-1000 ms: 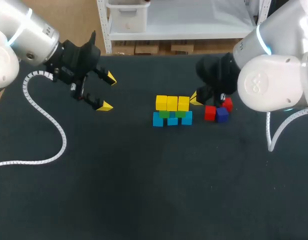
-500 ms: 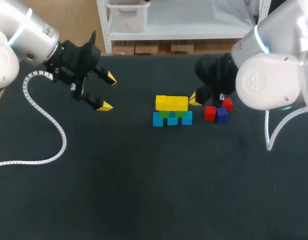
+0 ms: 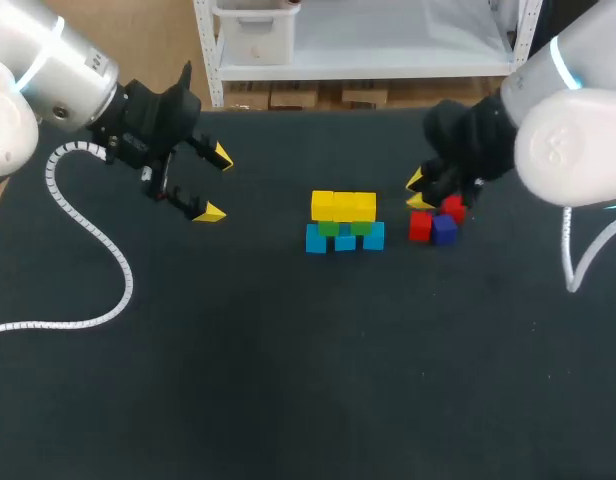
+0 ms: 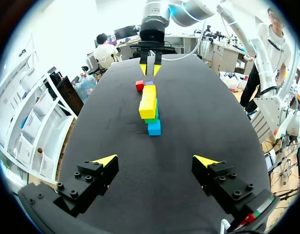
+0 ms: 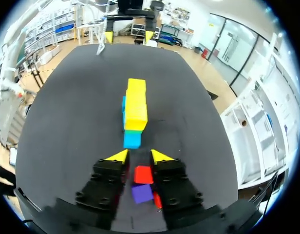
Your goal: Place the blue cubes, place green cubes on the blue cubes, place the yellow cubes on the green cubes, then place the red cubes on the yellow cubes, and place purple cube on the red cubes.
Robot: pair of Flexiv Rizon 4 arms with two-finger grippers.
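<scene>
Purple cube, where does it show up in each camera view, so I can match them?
Head view: purple cube right of the yellow cubes, touching a red cube, below the right claw.
Left wrist view: far ahead of the left claw, just past the yellow cubes, a sliver.
Right wrist view: under the claw, between its fingers, in front of the red cube.
Shared landmark: the yellow cubes.
</scene>
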